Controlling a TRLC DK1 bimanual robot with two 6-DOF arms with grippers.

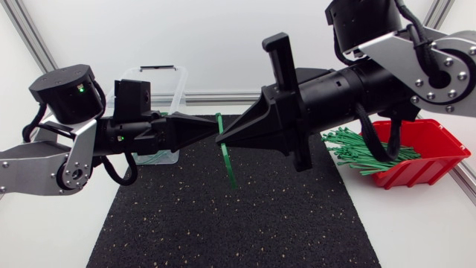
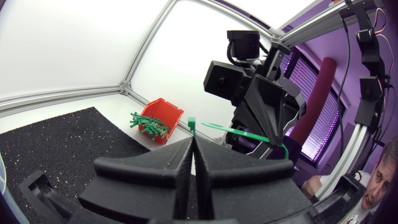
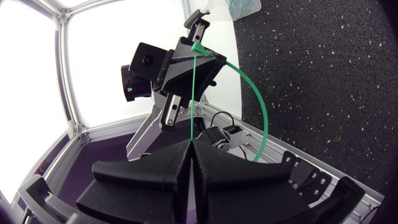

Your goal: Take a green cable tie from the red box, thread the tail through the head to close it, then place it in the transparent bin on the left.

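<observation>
— White surface (image 1: pixel 44 223) with 1 black speckled mat (image 1: pixel 223 223) on it. What sits on either side?

— 1 red box (image 1: pixel 439 141) at the right edge of the mat and 1 transparent bin (image 1: pixel 175 82) at the far left. A heap of green ties (image 1: pixel 357 149) spills over the box's front lip, too tangled to count. Some green shows inside the bin as well.

— And the 2 arms?

— They meet tip to tip above the middle of the mat. The left gripper (image 1: pixel 214 135) comes in from the left and the right gripper (image 1: pixel 225 137) from the right, almost touching.

— How do the fingers stand?

— Both pairs are pressed together, and both pinch the same 1 green cable tie (image 1: pixel 227 160). In the left wrist view its head pokes up from between the left fingers. In the right wrist view the strap runs straight from the right gripper's tips to the left gripper, and a second stretch of it bows out to the side.

— So where is that tie?

— In the air between the 2 grippers, with the strap's loop hanging down toward the mat, well apart from both box and bin.
</observation>
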